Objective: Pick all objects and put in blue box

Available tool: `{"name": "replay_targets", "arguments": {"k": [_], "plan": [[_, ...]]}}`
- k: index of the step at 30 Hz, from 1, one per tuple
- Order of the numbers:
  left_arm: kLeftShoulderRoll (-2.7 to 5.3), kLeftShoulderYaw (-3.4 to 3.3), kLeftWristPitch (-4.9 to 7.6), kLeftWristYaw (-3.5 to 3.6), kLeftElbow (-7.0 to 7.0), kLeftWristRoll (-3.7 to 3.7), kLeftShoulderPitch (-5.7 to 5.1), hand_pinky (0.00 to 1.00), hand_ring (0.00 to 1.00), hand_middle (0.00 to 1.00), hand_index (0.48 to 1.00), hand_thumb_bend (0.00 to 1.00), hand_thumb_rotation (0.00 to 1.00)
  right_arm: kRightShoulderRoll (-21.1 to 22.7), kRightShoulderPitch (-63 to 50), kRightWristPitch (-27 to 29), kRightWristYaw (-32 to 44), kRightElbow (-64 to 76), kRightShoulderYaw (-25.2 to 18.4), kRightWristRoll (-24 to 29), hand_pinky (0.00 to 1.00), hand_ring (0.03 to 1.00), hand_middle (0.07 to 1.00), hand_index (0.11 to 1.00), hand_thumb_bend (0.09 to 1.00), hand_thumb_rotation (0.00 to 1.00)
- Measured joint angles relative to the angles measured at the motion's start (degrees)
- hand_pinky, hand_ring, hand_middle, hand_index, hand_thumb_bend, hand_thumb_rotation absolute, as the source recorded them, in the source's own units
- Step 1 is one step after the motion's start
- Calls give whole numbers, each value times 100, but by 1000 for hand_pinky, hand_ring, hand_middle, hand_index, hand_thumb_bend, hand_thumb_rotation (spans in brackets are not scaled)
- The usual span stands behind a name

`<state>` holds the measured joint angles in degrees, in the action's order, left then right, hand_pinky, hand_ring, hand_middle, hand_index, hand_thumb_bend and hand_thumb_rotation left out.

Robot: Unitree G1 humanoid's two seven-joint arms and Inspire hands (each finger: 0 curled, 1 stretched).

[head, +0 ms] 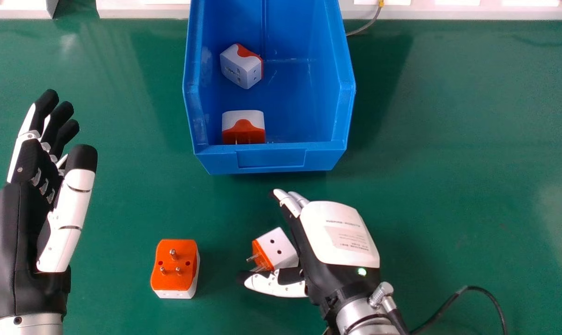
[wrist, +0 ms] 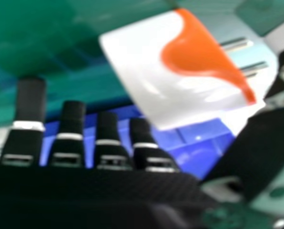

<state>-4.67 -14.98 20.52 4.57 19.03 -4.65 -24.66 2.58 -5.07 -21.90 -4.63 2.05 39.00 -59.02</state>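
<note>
Got a blue box ahead, front wall between its inside and the right hand. Holding a far adapter and a near adapter. Also spotted: loose adapter on the green table, prongs up, plus a black cable by the right wrist. Looks like smooth plastic, chunky blocks with wavy orange trim. Right hand: loosely open, fourth adapter between thumb and fingers, can't tell how firmly held. Left hand: wide open, empty.
</note>
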Motion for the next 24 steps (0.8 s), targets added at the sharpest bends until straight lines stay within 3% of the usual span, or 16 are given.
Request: {"name": "replay_targets", "arguments": {"k": [8,14,18,24], "plan": [[-7,-12,-90,-81,59,7,0,837,897,921,931,618,756,135,0,9,227,142,83,-14,738,838,884,872,571,489],[-51,-28,-107,-80,64,5,3,850,904,928,940,632,769,283,28,31,445,268,118,-11,744,838,880,866,575,475],[-82,-114,-103,-74,62,1,16,860,913,937,946,653,780,352,71,39,576,317,120,-11,749,842,880,867,580,479],[-85,-145,-79,-48,20,-51,56,863,914,936,942,682,774,406,78,66,621,347,118,-8,748,842,880,870,576,483]]}}
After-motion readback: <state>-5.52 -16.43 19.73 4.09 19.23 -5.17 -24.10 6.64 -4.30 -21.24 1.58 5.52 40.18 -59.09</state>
